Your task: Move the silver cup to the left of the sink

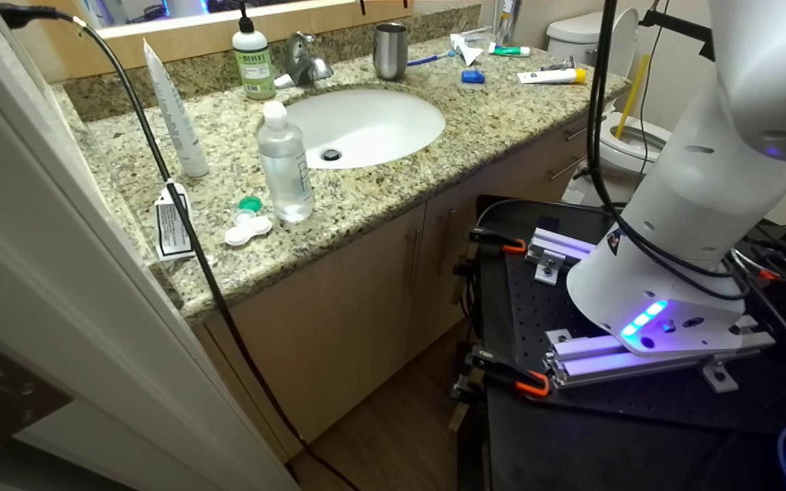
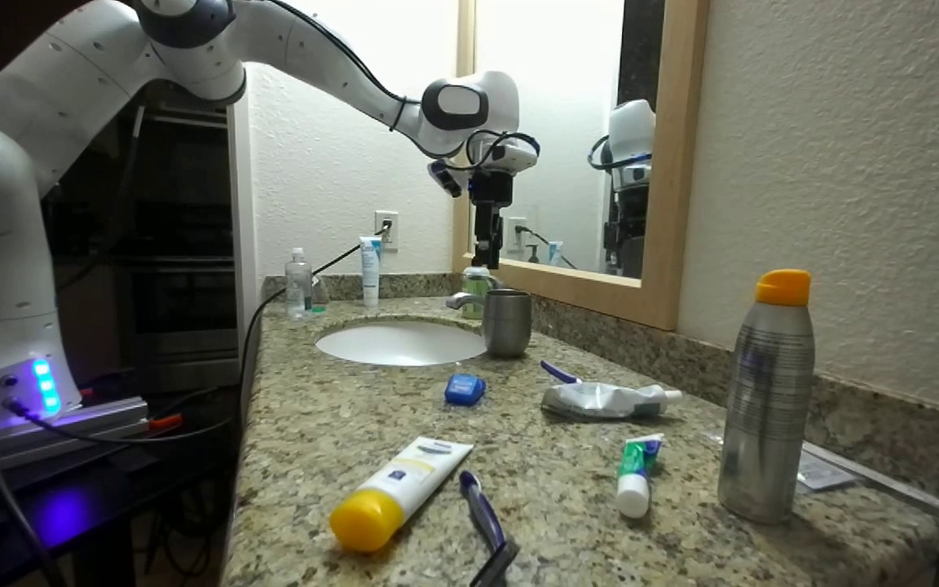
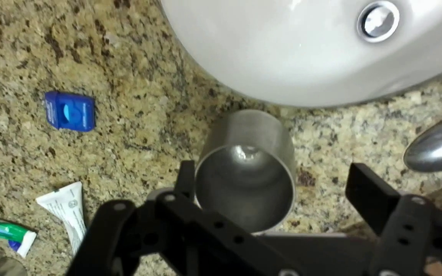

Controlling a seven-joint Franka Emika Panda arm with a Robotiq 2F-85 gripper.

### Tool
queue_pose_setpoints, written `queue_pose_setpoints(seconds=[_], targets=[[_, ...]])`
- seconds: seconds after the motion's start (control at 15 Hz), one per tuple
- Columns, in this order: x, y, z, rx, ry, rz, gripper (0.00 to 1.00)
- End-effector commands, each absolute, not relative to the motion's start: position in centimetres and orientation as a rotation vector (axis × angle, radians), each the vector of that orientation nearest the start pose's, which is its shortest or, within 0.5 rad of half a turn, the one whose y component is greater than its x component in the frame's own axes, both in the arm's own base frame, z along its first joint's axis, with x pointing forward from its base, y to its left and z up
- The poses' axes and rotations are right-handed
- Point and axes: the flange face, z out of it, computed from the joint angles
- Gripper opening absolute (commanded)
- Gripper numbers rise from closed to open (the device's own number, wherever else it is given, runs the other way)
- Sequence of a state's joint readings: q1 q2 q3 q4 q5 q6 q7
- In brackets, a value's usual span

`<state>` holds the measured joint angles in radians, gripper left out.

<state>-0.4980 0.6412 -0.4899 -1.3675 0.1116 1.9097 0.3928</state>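
Reaching stage above the silver cup (image 3: 246, 168). The jaws are spread wide and hold nothing. The cup stands upright on the worktop (image 3: 136, 130), below the jaws and, as the wrist view shows it, between them: close to the jaw on the side of the blue box (image 3: 70, 111), with a broad gap towards the jaw on the side of the faucet (image 3: 439, 147). The sink (image 3: 290, 57) lies ahead of the jaws in the same view.

Progress: the approach appears largely complete; grasp, lift, carry and release remain. If left is reckoned facing the faucet, the goal is probably across the sink from the jaws, where the clear bottle (image 1: 286, 167) and white tube (image 1: 178, 123) stand.

Not resolved: in an exterior view only the lower arm (image 1: 693, 198) and the jaw tips enter, the rest of the jaws lying outside the frame. In an exterior view with the mirror (image 2: 559, 122), the jaws are small and dark; their clearance above the cup cannot be read, and the soap bottle (image 2: 474, 285) beneath them is partly covered. In the wrist view the jaws mask part of the cup's rim; contact cannot be judged.
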Motion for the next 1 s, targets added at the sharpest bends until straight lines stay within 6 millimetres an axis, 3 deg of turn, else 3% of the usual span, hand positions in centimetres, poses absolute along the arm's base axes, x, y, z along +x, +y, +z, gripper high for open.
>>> queue_pose_setpoints(seconds=[0.0, 0.13, 0.53, 0.87, 0.93], targets=[[45.9, -53.9, 37.2, -2.595, 2.034, 0.147, 1.00], [45.7, -52.7, 37.6, -2.592, 2.016, 0.157, 1.00], [48.4, -53.2, 34.3, -2.335, 2.223, -0.018, 1.00], [48.4, -53.1, 34.4, -2.343, 2.254, -0.032, 1.00], [48.0, -53.3, 35.2, -2.356, 2.271, -0.016, 1.00]])
